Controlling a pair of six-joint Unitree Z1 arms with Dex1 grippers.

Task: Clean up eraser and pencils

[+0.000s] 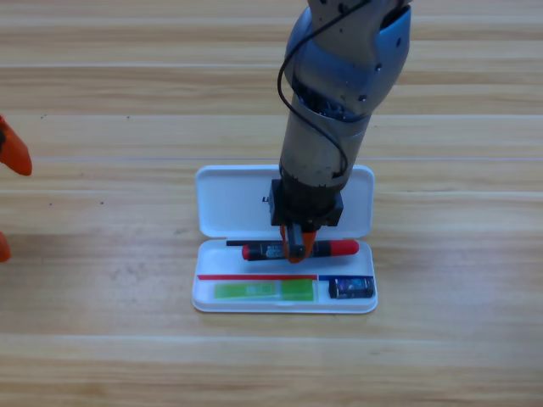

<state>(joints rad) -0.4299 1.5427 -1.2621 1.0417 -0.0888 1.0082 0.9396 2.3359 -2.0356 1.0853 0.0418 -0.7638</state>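
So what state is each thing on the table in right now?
Case: open, lid flat on the table.
Red pencil: held at the case's upper tray, right gripper closed on its middle.
Green pencil: lying in the lower tray, left part.
Eraser: lying in the lower tray, right part.
Left gripper: waiting at the picture's left edge, mostly cut off.

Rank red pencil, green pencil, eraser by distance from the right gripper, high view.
From the right gripper, over the case's upper slot:
1. Red pencil, held in the jaws, crosswise.
2. Green pencil, lower slot, below and slightly left.
3. Eraser, lower right compartment, a little farther than the green pencil.
The left gripper waits at the left edge.
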